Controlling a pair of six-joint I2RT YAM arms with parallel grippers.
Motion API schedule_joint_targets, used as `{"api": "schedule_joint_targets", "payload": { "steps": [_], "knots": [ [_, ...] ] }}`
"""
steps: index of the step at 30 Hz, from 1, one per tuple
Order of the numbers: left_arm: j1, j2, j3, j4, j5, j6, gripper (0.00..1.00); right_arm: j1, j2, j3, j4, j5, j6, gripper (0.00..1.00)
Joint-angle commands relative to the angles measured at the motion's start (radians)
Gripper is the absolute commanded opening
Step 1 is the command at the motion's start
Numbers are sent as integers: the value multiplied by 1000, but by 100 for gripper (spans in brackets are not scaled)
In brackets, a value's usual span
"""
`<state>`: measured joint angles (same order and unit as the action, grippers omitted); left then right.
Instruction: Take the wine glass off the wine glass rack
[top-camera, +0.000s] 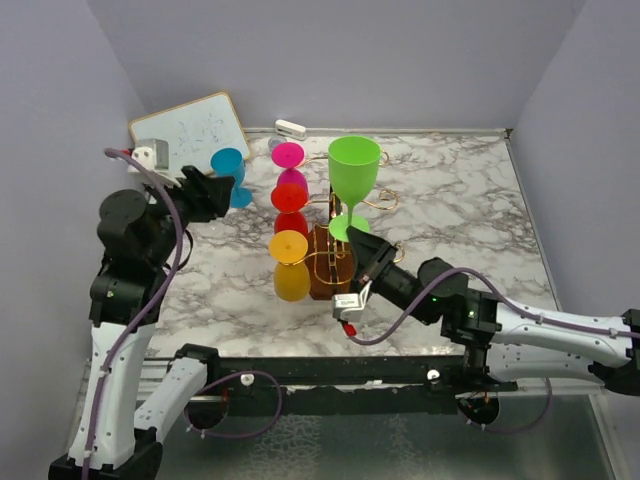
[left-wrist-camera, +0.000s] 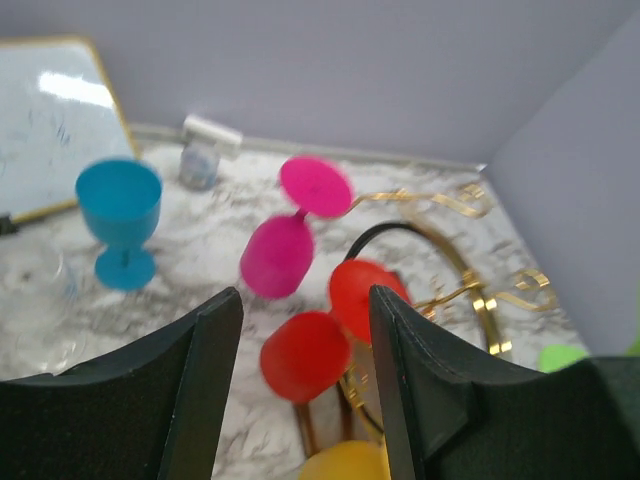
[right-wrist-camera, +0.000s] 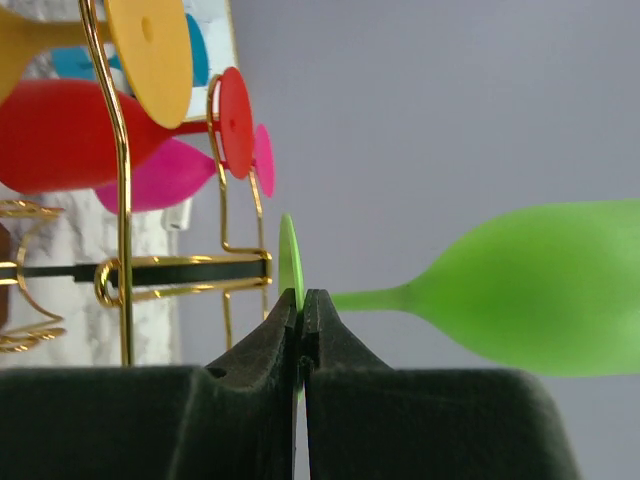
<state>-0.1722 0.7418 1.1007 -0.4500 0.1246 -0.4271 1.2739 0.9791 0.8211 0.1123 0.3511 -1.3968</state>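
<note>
White arms (top-camera: 110, 370), black joints (top-camera: 125, 215), black left claw (left-wrist-camera: 305, 295), right claw (right-wrist-camera: 302, 300), purple cables (top-camera: 172, 250); perhaps 1 green light (top-camera: 437, 296).

Left of your right gripper (top-camera: 355, 236) and its wine glass (top-camera: 354, 165), the rack (top-camera: 328, 278) (hung glasses (top-camera: 290, 197) crowding) blocks; rightward lies open table (top-camera: 470, 200).

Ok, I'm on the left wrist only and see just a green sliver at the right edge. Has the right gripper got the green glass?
Observer: Yes, the right gripper is shut on the foot of the green wine glass.
Operator: Which way up is it?
Observer: Upright, bowl on top, in the top view.
Operator: Clear of the wine glass rack?
Observer: Cannot tell; in the right wrist view its foot sits close beside a gold hook arm.
</note>
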Motion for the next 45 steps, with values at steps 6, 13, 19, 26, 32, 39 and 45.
{"api": "schedule_joint_targets", "payload": {
  "steps": [6,13,19,26,32,39,45],
  "knots": [
    [-26,67,401,-96,327,-204,66,44,-170,-94,94,-9,-435,1],
    [-25,69,336,-42,520,-352,70,79,-129,-122,70,10,-539,1],
    [-25,75,360,-119,514,-332,70,93,-95,-107,-28,25,-608,1],
    [-27,50,356,-197,502,-303,70,119,-49,-92,-88,47,-627,1],
    [-27,19,371,-267,467,-281,70,151,-11,-72,-135,63,-637,1],
    [-27,-2,318,-311,467,-270,70,192,32,-46,-154,69,-649,1],
    [-29,-3,318,-324,461,-263,70,217,58,-26,-193,71,-650,1]
  ]
}}
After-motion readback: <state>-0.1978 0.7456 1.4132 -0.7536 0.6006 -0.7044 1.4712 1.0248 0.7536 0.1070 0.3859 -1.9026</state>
